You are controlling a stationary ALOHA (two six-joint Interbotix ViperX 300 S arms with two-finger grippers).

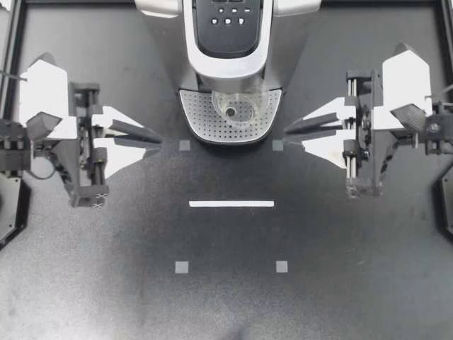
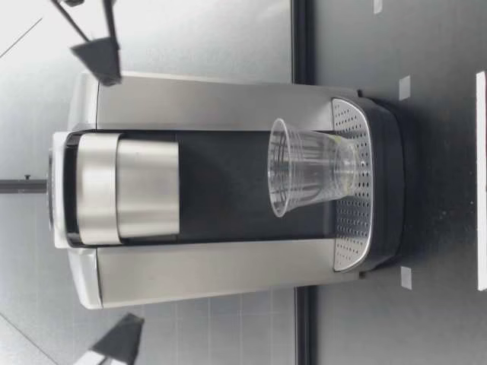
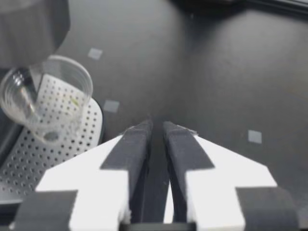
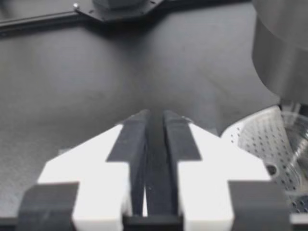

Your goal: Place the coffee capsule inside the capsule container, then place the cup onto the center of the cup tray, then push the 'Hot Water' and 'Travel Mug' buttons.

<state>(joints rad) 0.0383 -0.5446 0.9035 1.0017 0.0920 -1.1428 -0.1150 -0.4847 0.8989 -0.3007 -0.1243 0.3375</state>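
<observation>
A clear plastic cup (image 1: 237, 108) stands upright on the perforated cup tray (image 1: 202, 113) of the silver coffee machine (image 1: 228, 49). The low view shows the cup (image 2: 312, 167) on the tray (image 2: 351, 228) under the brew head. White buttons (image 1: 228, 15) sit on the machine's top panel. No coffee capsule is in sight. My left gripper (image 1: 158, 139) hovers beside the tray, shut and empty. In the left wrist view the gripper (image 3: 156, 126) has the cup (image 3: 48, 103) off to one side. My right gripper (image 1: 287, 132) mirrors it at the tray's other side, shut (image 4: 155, 115) with nothing held.
A white tape strip (image 1: 231, 204) lies in front of the machine. Small grey squares (image 1: 184, 146) (image 1: 278, 145) (image 1: 182, 267) (image 1: 282, 266) mark the dark tabletop. A black frame rail (image 1: 18, 42) runs around the table's edges.
</observation>
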